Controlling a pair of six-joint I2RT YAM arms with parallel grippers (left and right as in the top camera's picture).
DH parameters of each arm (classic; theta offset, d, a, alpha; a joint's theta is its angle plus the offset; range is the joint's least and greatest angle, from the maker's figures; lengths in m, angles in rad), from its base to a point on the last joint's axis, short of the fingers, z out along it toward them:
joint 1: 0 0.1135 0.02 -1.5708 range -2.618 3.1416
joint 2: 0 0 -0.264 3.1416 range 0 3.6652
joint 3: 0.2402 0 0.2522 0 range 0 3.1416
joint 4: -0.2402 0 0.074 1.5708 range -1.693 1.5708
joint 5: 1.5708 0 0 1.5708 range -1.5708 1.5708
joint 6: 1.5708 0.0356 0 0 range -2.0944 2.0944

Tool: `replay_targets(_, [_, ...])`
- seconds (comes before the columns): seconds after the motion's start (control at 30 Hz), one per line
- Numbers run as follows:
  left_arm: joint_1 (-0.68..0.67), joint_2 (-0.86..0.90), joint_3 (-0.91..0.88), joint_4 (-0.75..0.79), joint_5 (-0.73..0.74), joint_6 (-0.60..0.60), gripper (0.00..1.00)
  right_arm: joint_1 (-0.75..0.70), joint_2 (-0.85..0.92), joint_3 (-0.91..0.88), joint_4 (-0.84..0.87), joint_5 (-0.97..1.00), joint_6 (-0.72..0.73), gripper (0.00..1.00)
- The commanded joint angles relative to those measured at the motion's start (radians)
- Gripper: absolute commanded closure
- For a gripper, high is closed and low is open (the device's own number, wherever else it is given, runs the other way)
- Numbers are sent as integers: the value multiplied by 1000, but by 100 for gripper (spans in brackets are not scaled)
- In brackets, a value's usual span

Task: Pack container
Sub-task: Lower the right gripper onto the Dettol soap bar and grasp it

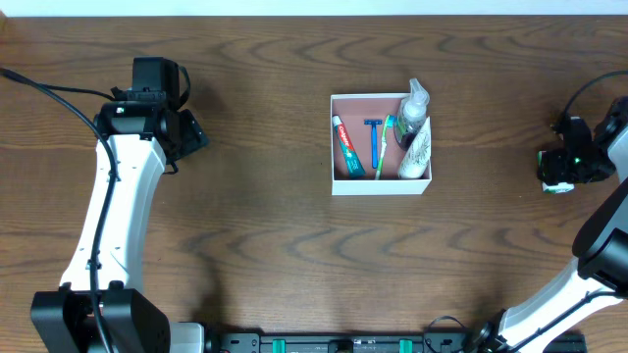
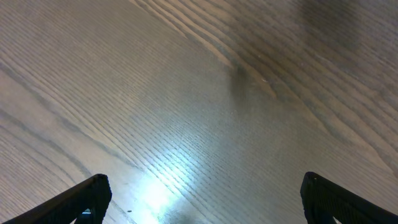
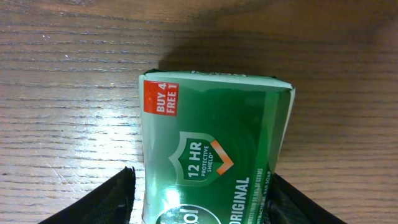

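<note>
Two grippers are positioned well apart from the container (image 1: 381, 187), which sits at table centre with bare wood on every side. The left gripper (image 2: 202, 199) is spread wide over bare table (image 2: 186, 93); the right gripper (image 3: 202, 199) is clamped on a green soap box (image 3: 214, 155) near the table's right edge.

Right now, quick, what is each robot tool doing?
Left tool: open, holding nothing, well above bare wood.
Right tool: closed on a green box out to the right, away from the container.
</note>
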Motion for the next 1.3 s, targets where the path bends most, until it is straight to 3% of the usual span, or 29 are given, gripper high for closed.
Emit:
replay_targets(0.0, [4, 4, -6, -3, -12, -2, 2, -9, 10, 2, 3, 6, 5, 38])
replay_targets(0.5, [4, 4, -6, -3, -12, -2, 2, 3, 10, -20, 32, 50, 41, 37])
replay_targets(0.93, [4, 4, -6, -4, -12, -2, 2, 24, 10, -59, 94, 58, 19, 31])
replay_targets(1.03, [4, 4, -6, -3, -12, -2, 2, 24, 10, -55, 100, 57, 21, 40])
replay_targets(1.2, [4, 4, -6, -4, -12, -2, 2, 24, 10, -37, 98, 57, 61, 74])
replay_targets(1.27, [4, 4, -6, -4, -12, -2, 2, 24, 8, -27, 96, 57, 85, 80])
